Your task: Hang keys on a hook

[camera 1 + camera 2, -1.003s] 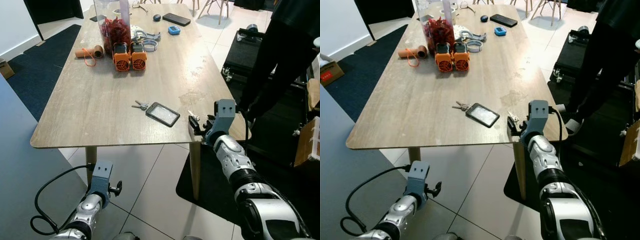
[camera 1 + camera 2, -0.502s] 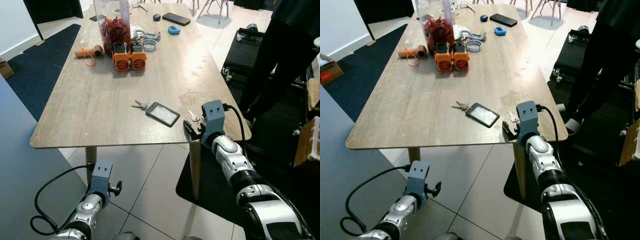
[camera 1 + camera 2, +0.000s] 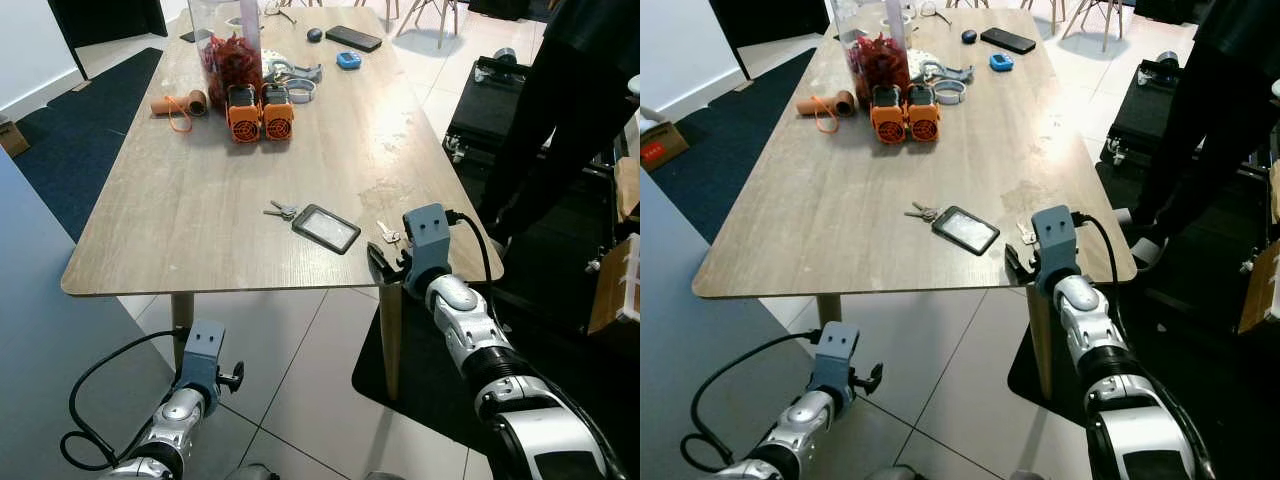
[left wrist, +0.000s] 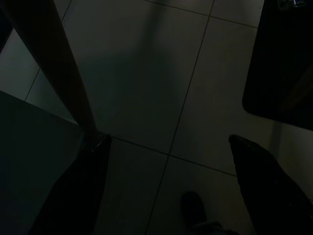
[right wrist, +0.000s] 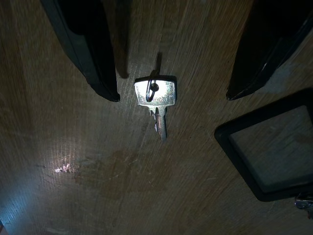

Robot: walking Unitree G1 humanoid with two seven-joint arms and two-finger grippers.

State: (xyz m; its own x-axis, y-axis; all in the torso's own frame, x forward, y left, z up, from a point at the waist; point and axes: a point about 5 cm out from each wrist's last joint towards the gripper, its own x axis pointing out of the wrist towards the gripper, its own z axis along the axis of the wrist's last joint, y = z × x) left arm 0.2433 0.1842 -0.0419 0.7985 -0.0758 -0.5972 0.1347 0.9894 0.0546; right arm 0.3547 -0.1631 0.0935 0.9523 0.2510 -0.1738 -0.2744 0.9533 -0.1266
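A single silver key [image 5: 155,99] is seen lying flat on the wooden table [image 3: 200,200], just beside the black card holder [image 3: 325,228], directly between the spread fingers of the right gripper [image 5: 171,73]. Its long axis runs along the gripper's reach, blade pointing away. The left gripper [image 3: 232,378] hangs idle, fingers apart.

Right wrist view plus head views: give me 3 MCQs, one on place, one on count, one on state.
1. Where does the key lie?
A. between the right gripper's fingers
B. on the card holder
C. on the floor

2. How many orange fans stand on the table?
A. one
B. two
C. four

3. The right gripper's fingers are:
A. shut on the key
B. open
C. shut on the card holder

Answers: 1 A, the key sits on the wood in the gap; 2 B, a pair side by side; 3 B, the fingers stand apart, clear of the key.
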